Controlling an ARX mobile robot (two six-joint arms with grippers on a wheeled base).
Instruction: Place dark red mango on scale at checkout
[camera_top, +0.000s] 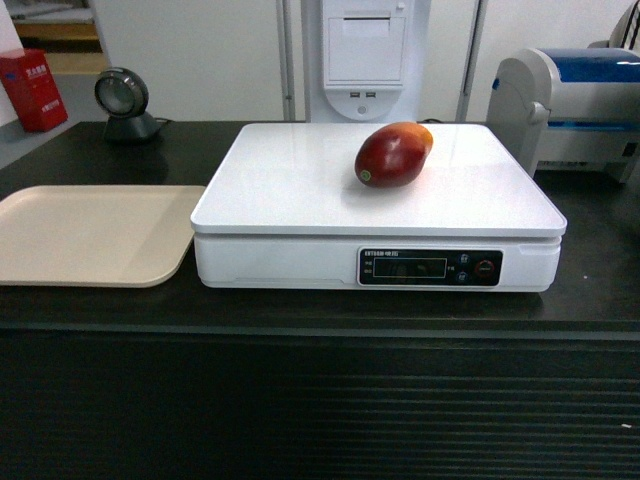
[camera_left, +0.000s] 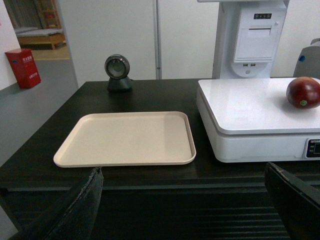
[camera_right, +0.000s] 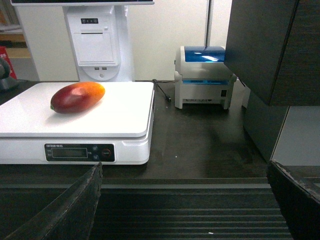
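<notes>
The dark red mango (camera_top: 392, 154) lies on its side on the white top of the scale (camera_top: 300, 190), toward the back right; its orange-yellow end points away. The mango (camera_left: 303, 92) also shows at the right edge of the left wrist view and the mango (camera_right: 77, 97) on the scale (camera_right: 115, 117) in the right wrist view. The scale stands on the black checkout (camera_top: 320, 400) counter. My left gripper (camera_left: 184, 180) is open and empty, held back in front of the slatted counter front. My right gripper (camera_right: 185, 177) is likewise open and empty. Neither gripper shows in the head view.
A beige tray (camera_top: 90, 232) lies left of the scale. A round scanner (camera_top: 124, 100) stands at the back left. A grey-and-blue printer (camera_top: 575, 105) sits at the back right, and a white receipt terminal (camera_top: 365, 55) behind the scale. A dark cabinet (camera_right: 270, 55) rises at the right.
</notes>
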